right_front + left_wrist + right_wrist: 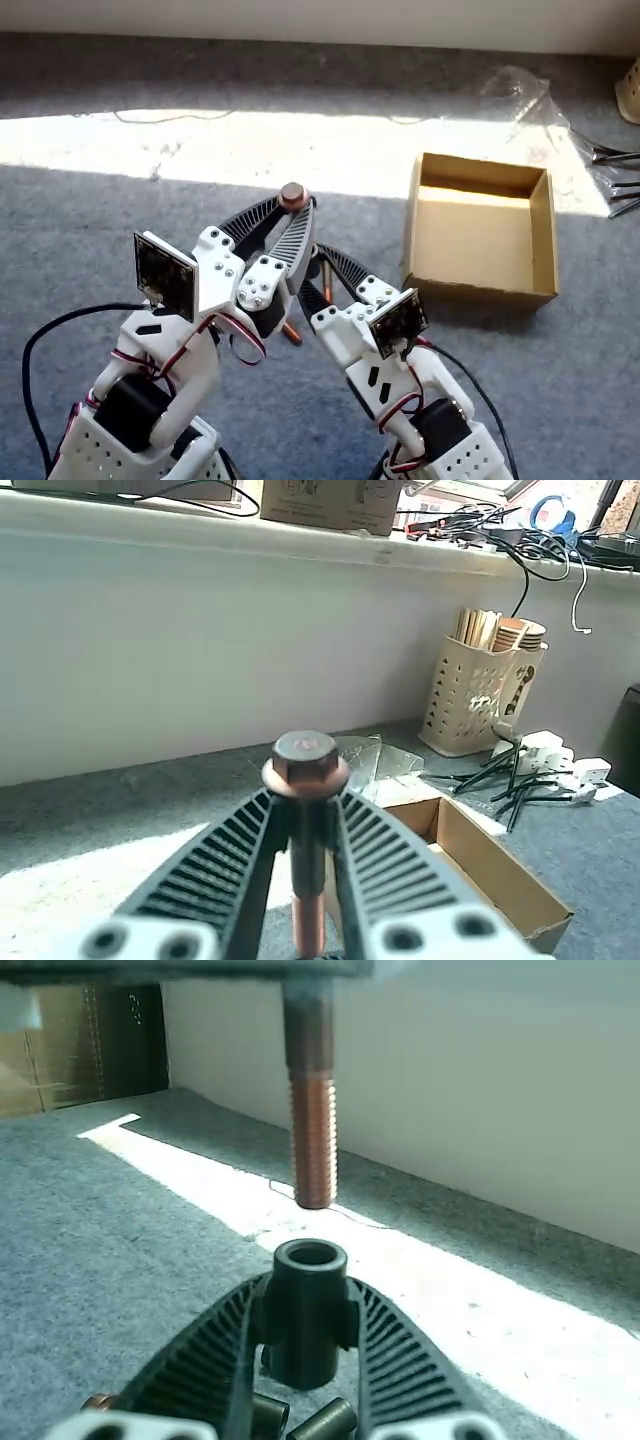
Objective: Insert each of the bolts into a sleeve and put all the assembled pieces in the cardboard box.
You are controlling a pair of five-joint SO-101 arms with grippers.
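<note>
Bolt lined up over sleeve, not yet in.
Our left hand is clamped on the bolt just under its head, with the long axis vertical and the thread pointing down. Our right hand is closed round the sleeve, bore up, directly below the thread tip, near but apart. We judge the next move is a straight drop along that axis. The right wrist view gives us the tip-to-bore line-up. The left wrist view gives the grip, with the cardboard box beyond the left hand.
</note>
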